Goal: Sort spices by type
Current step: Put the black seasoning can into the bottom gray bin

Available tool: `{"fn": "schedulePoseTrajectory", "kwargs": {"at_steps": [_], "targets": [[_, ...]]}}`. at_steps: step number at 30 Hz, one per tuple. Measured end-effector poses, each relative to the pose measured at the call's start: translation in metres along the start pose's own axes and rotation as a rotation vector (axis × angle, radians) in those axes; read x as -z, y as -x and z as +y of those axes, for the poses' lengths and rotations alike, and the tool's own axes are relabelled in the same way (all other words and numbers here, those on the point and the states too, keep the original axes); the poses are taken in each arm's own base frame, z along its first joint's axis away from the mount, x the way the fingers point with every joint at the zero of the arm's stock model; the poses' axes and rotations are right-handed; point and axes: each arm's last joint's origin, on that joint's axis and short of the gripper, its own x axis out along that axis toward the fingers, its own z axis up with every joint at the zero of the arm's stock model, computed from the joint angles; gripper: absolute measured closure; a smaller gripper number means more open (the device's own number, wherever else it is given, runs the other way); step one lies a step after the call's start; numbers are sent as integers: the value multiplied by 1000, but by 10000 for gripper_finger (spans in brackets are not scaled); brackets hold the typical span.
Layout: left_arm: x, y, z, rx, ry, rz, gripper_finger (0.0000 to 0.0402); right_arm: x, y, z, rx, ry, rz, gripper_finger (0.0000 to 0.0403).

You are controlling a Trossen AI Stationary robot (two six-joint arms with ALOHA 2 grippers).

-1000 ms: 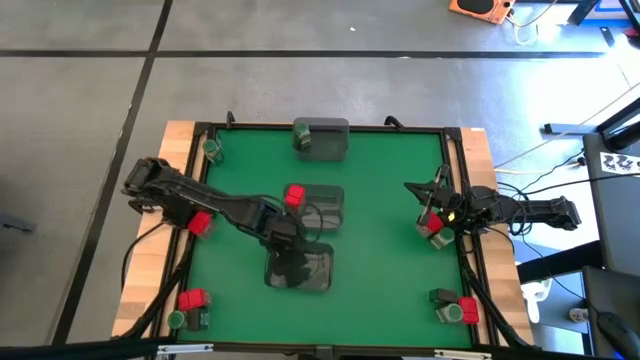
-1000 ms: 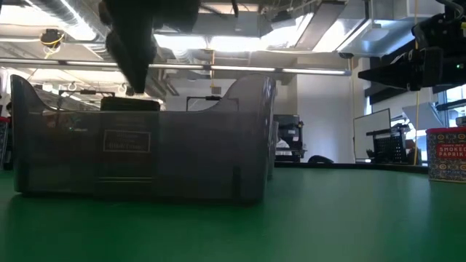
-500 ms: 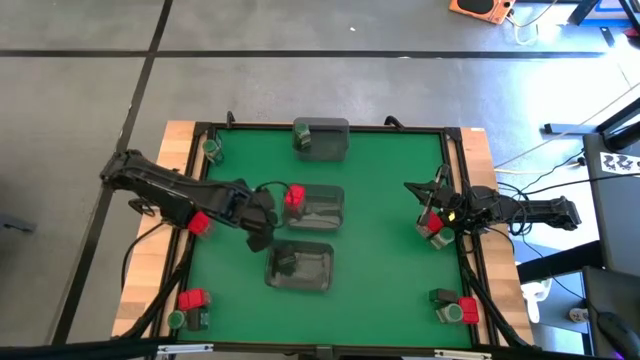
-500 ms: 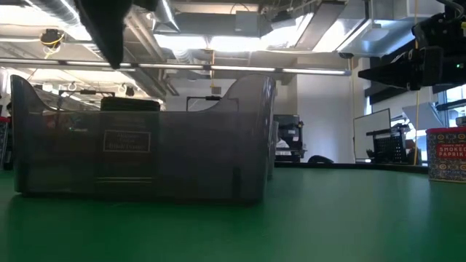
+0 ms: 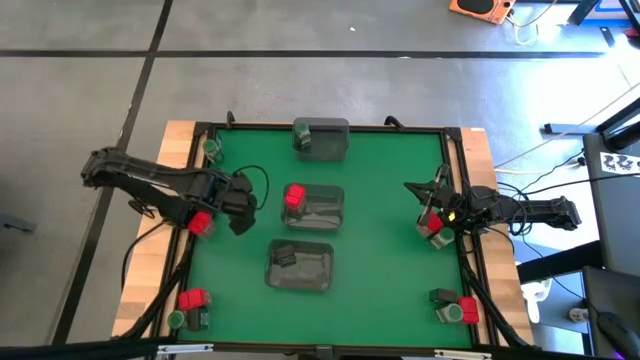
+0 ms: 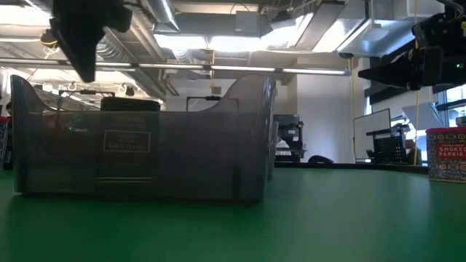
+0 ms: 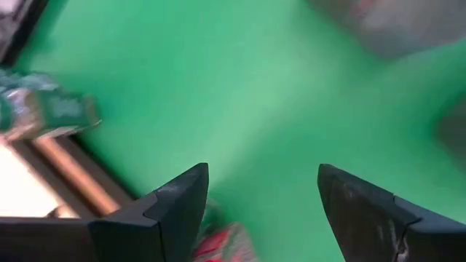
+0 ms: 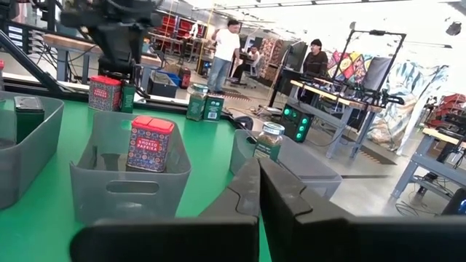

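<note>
- High view: the left gripper [image 5: 240,222] hangs empty with its fingers apart above the green table [image 5: 380,190], beside a red box [image 5: 199,223] at the table's left edge. Three clear trays lie along the middle. The far tray [image 5: 322,139] holds a green-lidded jar [image 5: 302,133]. The middle tray [image 5: 318,205] holds a second red box [image 5: 294,197]. The near tray [image 5: 300,267] holds a dark block [image 5: 285,257]. The right gripper [image 5: 418,192] waits at the right edge, fingers closed on nothing, near a third red box [image 5: 433,224]. More containers stand in the corners.
- Low view: the near tray [image 6: 142,142] fills the left half, with the dark block [image 6: 129,105] visible through its wall. The left gripper [image 6: 81,58] hangs above the tray's left end. A red box [image 6: 445,154] stands at the right edge.
- Left wrist view: the two dark fingers [image 7: 175,207] stand well apart over bare green surface. A green-labelled jar [image 7: 44,109] stands by the table's frame.
- Right wrist view: the right arm's fingers [image 8: 280,193] are pressed together. The red box [image 8: 149,144] stands upright in the middle tray [image 8: 127,175]. People stand in the room beyond.
</note>
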Motion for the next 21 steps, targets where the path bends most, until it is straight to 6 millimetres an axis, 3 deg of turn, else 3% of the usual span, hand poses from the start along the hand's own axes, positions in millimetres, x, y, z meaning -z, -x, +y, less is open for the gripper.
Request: {"fn": "schedulePoseTrajectory", "kwargs": {"at_steps": [6, 16, 21], "targets": [[-1, -5, 18, -82, -15, 77, 147, 0, 0, 0, 1, -2, -5, 397], [-6, -11, 21, -77, -80, 76, 144, 0, 0, 0, 1, -2, -4, 397], [3, -24, 31, -176, -54, 183, 102, 0, 0, 0, 1, -1, -2, 397]]}}
